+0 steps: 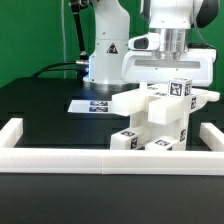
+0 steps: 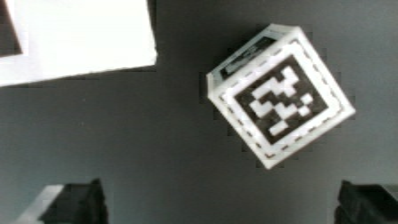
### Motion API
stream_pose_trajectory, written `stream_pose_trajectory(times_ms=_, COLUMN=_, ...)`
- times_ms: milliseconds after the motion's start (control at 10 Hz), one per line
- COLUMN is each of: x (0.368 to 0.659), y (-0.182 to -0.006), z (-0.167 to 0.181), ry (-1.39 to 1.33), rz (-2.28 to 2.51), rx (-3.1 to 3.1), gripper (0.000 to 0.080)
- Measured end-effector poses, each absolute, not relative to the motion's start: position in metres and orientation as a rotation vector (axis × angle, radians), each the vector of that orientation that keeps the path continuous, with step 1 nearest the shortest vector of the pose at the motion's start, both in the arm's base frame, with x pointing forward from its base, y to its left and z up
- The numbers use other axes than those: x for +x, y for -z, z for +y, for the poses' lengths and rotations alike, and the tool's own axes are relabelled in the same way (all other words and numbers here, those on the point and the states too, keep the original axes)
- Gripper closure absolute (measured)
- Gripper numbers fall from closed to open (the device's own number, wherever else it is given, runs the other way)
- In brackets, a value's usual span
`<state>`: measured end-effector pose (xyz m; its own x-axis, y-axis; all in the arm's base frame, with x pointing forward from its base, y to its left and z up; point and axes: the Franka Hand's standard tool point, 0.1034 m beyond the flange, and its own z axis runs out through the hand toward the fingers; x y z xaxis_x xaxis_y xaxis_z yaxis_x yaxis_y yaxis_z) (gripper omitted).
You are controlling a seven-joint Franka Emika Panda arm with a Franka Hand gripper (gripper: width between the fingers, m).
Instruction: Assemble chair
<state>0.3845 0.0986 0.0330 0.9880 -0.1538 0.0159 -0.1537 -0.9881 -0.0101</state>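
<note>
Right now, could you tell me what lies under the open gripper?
Below the gripper, a matte white plastic cube shows its black-and-white tagged faces, on the black table.

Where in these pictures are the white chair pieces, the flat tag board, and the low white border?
chair pieces (image 1: 160, 120): exterior view, middle of the stacked blocks.
marker board (image 1: 92, 103): exterior view, its printed face.
border frame (image 1: 100, 161): exterior view, front rail.

Black table (image 1: 40, 110): chair parts (image 1: 160, 125), marker board (image 1: 95, 103), border frame (image 1: 100, 160).
</note>
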Motion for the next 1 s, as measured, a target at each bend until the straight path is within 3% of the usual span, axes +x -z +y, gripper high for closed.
stream_pose_trajectory(times_ms=1000, x=0.381, y=-0.032, z=0.111, ry=0.019, rz=0.231, rx=-3.120, gripper=0.0151)
